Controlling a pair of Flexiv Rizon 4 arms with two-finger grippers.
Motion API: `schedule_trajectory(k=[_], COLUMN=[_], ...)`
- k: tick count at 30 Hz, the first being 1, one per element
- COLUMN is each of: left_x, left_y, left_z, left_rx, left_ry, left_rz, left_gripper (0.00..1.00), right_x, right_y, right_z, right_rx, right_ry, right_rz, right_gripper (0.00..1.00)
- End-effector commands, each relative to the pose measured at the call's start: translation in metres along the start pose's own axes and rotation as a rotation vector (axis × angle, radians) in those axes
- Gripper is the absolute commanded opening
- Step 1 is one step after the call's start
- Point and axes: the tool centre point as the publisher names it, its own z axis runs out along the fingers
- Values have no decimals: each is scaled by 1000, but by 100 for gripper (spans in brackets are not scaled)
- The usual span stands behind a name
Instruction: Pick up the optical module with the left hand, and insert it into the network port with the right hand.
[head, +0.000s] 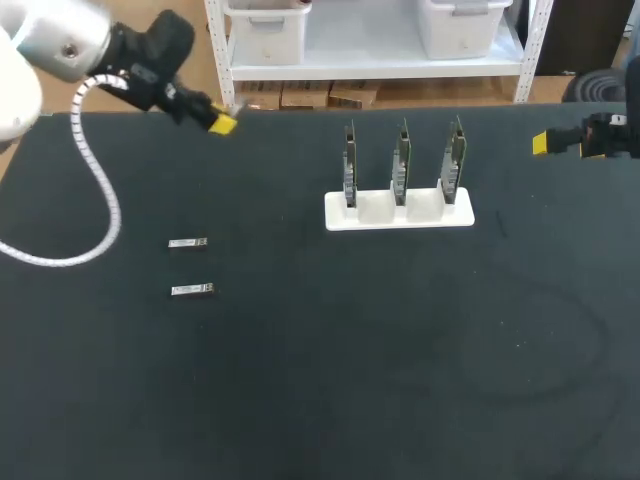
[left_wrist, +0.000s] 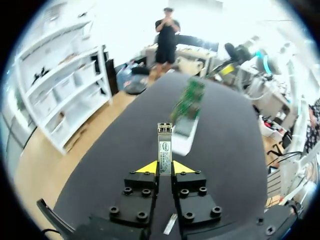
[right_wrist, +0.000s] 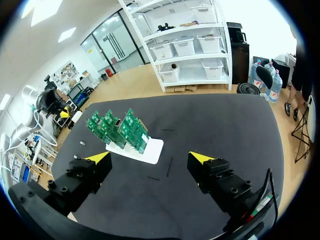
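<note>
The left pincer (left_wrist: 165, 167) is clamped on a slim silver metal optical module (left_wrist: 164, 145), held over the far left of the black worktop (head: 400, 350). The right pincer (right_wrist: 150, 157) gapes wide, empty. Three upright green circuit boards (head: 401, 160) stand in a white holder (head: 400, 212).

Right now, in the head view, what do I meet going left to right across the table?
Far optical module and near optical module together, then first circuit board, second circuit board, third circuit board, right gripper.
</note>
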Motion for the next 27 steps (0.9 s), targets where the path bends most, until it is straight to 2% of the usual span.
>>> schedule_trajectory(k=[1,4,6,18,27], left_x=[-23,-30,-28,-28,-74], left_y=[-22,-24,-19,-20,-49], left_z=[3,2,-3,-3,19], left_rx=[30,25,11,14,135], left_ry=[-107,-131,-141,-144,-294], left_rz=[65,59,28,21,21], left_gripper=[0,0,0,0,0], right_x=[0,0,0,0,0], right_y=[1,1,1,1,1], right_z=[-1,-1,-1,-1,-1], right_rx=[6,6,6,6,6], right_ry=[-1,-1,-1,-1,-1], right_rz=[1,1,1,1,1], right_gripper=[100,100,100,100,100])
